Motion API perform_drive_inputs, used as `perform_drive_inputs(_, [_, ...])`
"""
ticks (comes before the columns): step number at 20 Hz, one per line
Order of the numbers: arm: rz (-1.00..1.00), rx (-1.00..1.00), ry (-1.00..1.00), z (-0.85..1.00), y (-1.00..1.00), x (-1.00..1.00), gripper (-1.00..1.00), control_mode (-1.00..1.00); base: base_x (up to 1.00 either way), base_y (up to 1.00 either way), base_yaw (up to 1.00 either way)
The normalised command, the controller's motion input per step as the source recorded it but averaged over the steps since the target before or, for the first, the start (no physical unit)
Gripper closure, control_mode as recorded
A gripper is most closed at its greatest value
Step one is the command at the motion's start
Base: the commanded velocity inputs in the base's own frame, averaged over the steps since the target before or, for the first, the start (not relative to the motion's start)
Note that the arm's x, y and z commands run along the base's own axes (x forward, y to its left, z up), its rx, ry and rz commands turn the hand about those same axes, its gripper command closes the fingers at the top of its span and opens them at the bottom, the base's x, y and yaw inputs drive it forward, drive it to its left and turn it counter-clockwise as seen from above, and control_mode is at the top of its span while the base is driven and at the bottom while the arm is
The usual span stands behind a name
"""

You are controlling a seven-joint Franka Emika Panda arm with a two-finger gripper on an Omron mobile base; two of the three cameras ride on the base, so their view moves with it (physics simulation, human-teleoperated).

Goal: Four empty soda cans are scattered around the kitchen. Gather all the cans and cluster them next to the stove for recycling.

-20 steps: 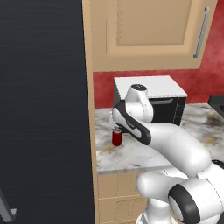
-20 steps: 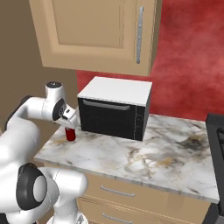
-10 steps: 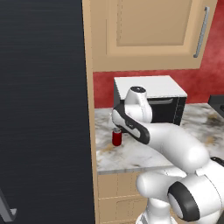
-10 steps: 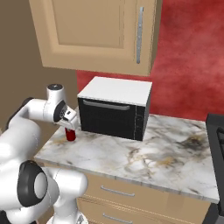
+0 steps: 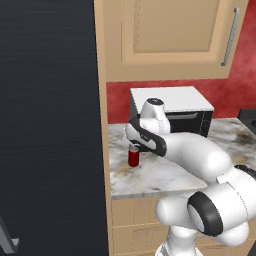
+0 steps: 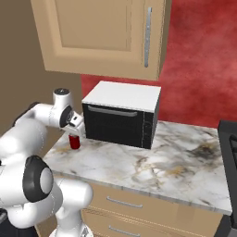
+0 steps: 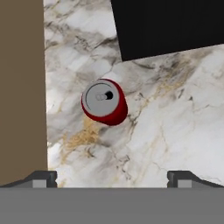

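I am early in this job, as far as I can judge: one red can stands upright on the marble tabletop, just in front of the microwave's near corner and close to the tall brown wall panel that ends the tabletop on that side. My hand hangs right above the can with its jaws spread wide and nothing between them; looking down along it, I see the can's silver top and pull tab, and my two fingertips sit far apart at the lower edge, with the can lying ahead of them rather than between them. So this can is not yet gripped, let alone carried. The stove shows as a dark edge at the far end of the tabletop from the microwave, well apart from the can, and I can see no can beside it on the stretch that shows. That suggests none of the four has been clustered there so far, though most of the stove and its far side lie out of sight, so I cannot be sure. The other three cans are nowhere on the tabletop around the microwave. What remains, by my reckoning, is nearly everything: come down over this can, close on it, carry it past the microwave to the stove, then find and fetch the rest
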Motion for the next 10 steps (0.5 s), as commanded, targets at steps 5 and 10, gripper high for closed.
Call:
perform_drive_inputs(5, [0.00,0.00,0.03,-0.08,0.01,0.24,-1.00,-1.00,0.00,0.00,0.00])
perform_drive_inputs(10, [0.00,0.00,0.04,-0.13,0.00,0.16,-1.00,-1.00,0.00,0.00,0.00])
